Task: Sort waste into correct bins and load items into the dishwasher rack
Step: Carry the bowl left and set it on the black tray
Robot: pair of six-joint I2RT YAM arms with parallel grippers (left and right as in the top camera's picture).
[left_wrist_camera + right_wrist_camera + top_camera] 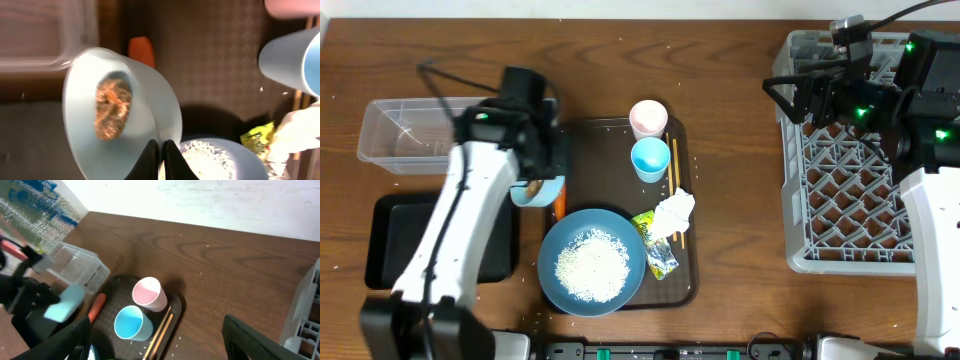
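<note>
**No legible text in your views**

You have only one certain printed surface, and it cannot be read. The small yellow-green printed plastic wrapper (257,137) lies near the front right corner of the dark-brown rectangular serving tray (605,160). It carries dark lettering on a yellow patch, too blurred in the left wrist view to spell out. Whether the clear rectangular plastic tub (75,267), toward the far left of the brown wooden table (740,200), bears a sticker or any print on its side wall is too small a detail to make out.
</note>
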